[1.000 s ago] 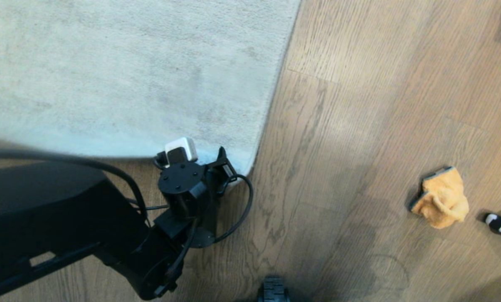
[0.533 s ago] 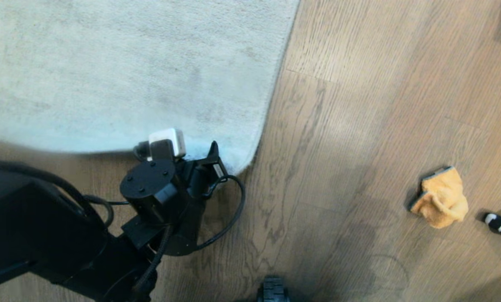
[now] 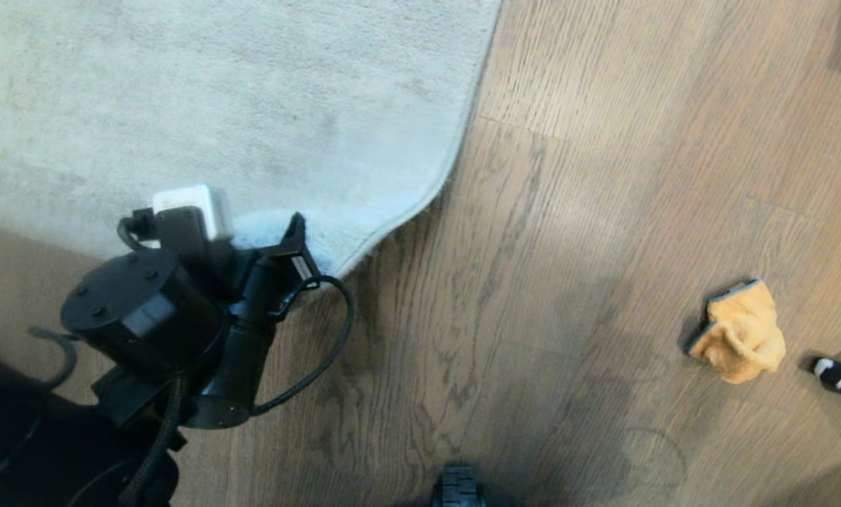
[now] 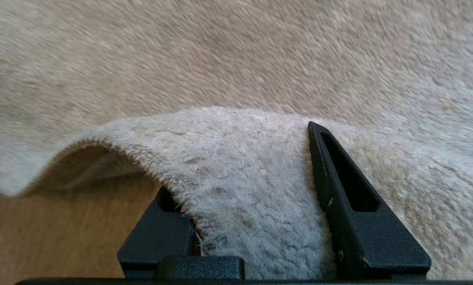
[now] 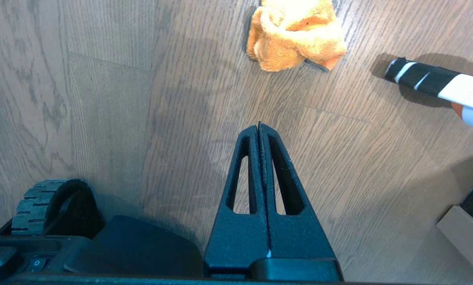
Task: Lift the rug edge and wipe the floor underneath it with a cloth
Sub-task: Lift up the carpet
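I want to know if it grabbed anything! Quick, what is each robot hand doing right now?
Left gripper: shut on the rug corner, lifting it off the floor.
Right gripper: shut, holding nothing; the cloth lies ahead of it.

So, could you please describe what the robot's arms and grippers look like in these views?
The left arm is matte black, with a round bolted wrist cap, a small white camera box on top and a black cable looping beside it. The left gripper and right gripper both have black, textured, triangular jaws with long slots cut through.
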Motion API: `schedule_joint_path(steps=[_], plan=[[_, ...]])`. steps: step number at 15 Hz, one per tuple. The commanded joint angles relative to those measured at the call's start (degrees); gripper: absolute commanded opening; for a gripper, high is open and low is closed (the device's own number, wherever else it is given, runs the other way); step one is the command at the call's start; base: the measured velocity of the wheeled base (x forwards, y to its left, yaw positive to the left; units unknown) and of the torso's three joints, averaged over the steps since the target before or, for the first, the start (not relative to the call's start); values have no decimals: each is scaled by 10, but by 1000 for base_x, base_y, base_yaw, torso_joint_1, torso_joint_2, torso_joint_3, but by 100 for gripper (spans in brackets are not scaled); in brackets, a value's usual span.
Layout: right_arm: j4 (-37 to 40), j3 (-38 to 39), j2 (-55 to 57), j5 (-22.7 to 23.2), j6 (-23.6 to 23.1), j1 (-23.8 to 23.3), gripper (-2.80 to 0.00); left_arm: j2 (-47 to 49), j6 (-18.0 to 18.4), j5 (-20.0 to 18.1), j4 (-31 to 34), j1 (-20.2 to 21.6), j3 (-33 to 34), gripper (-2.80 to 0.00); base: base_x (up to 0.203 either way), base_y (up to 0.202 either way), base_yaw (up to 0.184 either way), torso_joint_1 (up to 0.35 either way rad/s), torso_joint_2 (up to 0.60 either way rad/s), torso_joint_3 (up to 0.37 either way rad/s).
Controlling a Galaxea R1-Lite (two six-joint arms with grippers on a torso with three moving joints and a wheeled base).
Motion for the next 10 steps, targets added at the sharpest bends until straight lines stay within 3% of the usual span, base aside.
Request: schedule_joint_path(steps=[1,10], plan=[[0,0,0,0,0,0,-280,-30,2,8,-26,24,7,-280,0,0,0,0,0,0],[0,0,0,0,0,0,-280,-108,47,8,-26,112,35,-280,0,0,0,0,0,0]])
